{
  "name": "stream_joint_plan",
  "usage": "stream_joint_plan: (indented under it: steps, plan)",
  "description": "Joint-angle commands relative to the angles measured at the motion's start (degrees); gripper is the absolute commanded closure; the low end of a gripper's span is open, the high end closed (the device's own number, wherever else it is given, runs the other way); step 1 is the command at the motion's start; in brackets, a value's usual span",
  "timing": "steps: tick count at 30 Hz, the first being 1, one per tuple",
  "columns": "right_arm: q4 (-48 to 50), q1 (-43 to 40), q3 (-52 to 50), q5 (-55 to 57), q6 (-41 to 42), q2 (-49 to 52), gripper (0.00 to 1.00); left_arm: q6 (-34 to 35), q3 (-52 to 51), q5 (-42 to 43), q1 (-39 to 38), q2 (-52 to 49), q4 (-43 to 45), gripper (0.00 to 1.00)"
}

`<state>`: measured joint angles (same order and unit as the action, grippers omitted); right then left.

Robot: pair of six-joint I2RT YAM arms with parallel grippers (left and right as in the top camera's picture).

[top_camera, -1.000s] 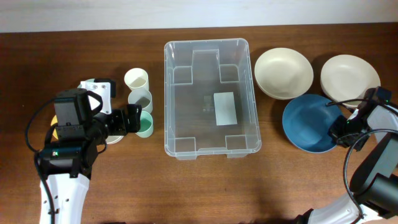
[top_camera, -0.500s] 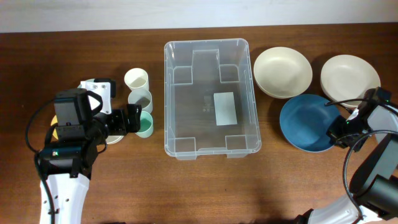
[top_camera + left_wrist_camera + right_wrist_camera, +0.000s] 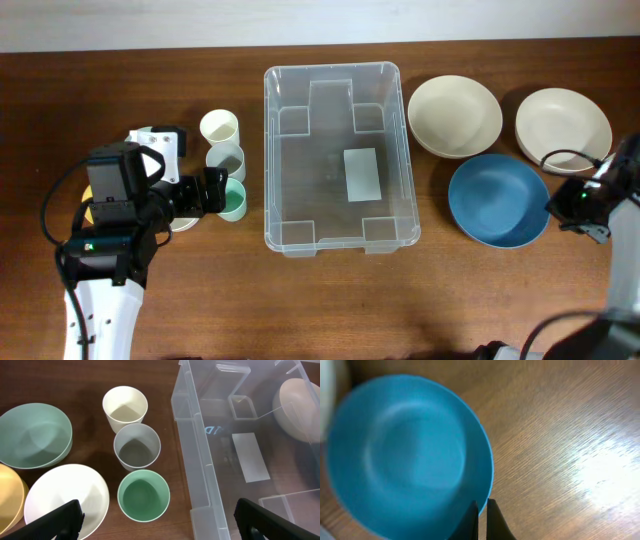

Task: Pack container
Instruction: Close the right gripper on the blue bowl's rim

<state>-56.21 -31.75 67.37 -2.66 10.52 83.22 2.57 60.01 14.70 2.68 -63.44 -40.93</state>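
Note:
The clear plastic container [image 3: 268, 160] stands empty mid-table with a white label on its base; its left wall shows in the left wrist view [image 3: 200, 460]. My right gripper [image 3: 553, 206] is shut and empty above the right rim of a blue bowl [image 3: 495, 198], right of the container. In the right wrist view the fingers [image 3: 481, 506] hang over that rim of the bowl [image 3: 405, 455]. My left gripper [image 3: 212, 192] is open and empty, its fingers [image 3: 160, 512] spread wide by a green cup [image 3: 143, 495], left of the container.
A cream cup [image 3: 219, 127] and a grey cup [image 3: 226, 158] stand behind the green cup [image 3: 233, 198]. Two cream bowls [image 3: 455, 117] [image 3: 562, 122] sit at the back right. A green bowl [image 3: 32, 435], a white bowl [image 3: 65, 500] and a yellow bowl [image 3: 7, 502] lie at the left.
The blue bowl has slid a little to the left, toward the container, and my right gripper has risen above it. The left arm has not moved.

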Motion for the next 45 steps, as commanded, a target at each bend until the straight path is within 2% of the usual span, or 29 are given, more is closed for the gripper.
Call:
stream_joint_plan:
  steps: [1,19,20,22,24,26,27,29,33,39,45]
  plan:
    - [-0.11,0.72,-0.28,0.09,-0.15,-3.82,0.96,-0.48,1.55,0.98,-0.17,-0.20,0.17,0.02]
    - [0.81,0.61,-0.31,-0.15,-0.13,-3.78,0.96,-0.48,1.55,0.98,-0.17,-0.20,0.20,0.01]
    - [1.09,0.59,-0.31,-0.17,-0.09,-3.78,0.95,-0.48,1.55,0.98,-0.17,-0.20,0.22,0.01]
    - [1.57,0.48,-0.31,-0.11,1.66,-3.74,0.59,-0.48,1.55,0.98,-0.17,-0.20,0.22,0.01]
    - [2.21,-0.28,-0.31,-0.28,3.58,-3.52,0.59,-0.48,1.55,0.96,-0.17,-0.20,0.22,0.01]
    - [3.52,-2.34,-0.33,-3.87,3.69,-2.51,0.72,-0.48,1.55,0.96,-0.17,-0.20,0.24,0.01]
    - [3.85,-3.32,-0.33,-5.55,3.48,-1.99,0.73,-0.48,1.55,0.96,-0.17,-0.20,0.24,0.01]
    - [4.44,-5.86,-0.33,-8.76,3.26,-0.13,0.71,-0.48,1.55,0.96,-0.17,-0.20,0.24,0.01]
    - [5.68,-10.47,-0.35,-18.36,-3.41,8.68,0.56,-0.48,1.55,0.96,-0.17,-0.20,0.85,0.01]
    - [7.02,-11.04,-0.35,-22.16,-9.49,18.97,0.50,-0.48,1.55,0.96,-0.17,-0.20,1.22,0.01]
    - [8.59,-11.04,-0.35,-22.77,-10.10,24.24,0.49,-0.48,1.55,0.98,-0.17,-0.20,1.44,0.01]
